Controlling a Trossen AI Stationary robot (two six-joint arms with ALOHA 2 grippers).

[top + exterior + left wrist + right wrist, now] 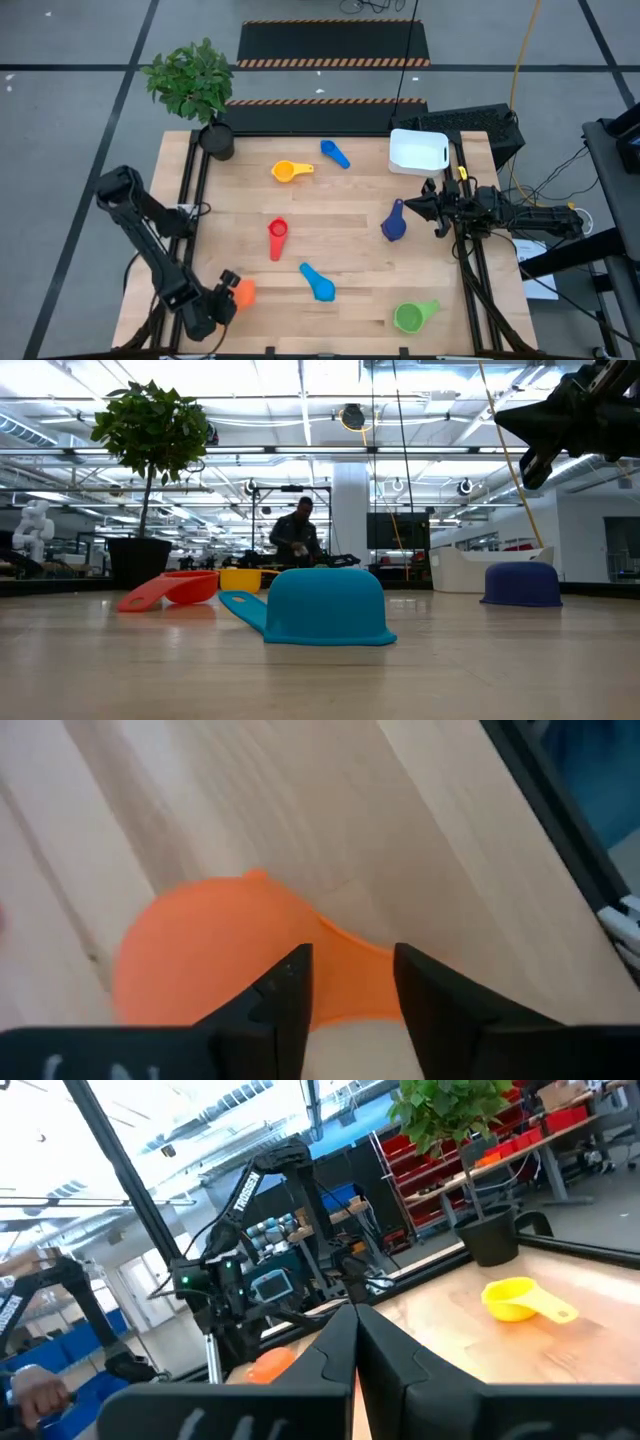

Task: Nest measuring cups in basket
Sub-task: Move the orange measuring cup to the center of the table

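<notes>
The left gripper (229, 293), at the table's near left corner, has its fingers parted a little astride the orange cup's (215, 955) handle; I judge it should centre on the handle before closing. The right gripper (420, 208), closed and empty, hovers near the right edge just short of the basket (417, 151) in the far right corner. "TROSSEN" shows on the left arm.

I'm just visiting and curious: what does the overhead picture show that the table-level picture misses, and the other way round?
Only the overhead view shows the green cup, the mid blue cup, the orange cup under the left hand, and the table as a whole.

Only the table-level view shows the room behind, with a person standing there.

Both show the light blue cup, red cup, yellow cup, navy cup, the plant, the white basket and the right hand.
</notes>
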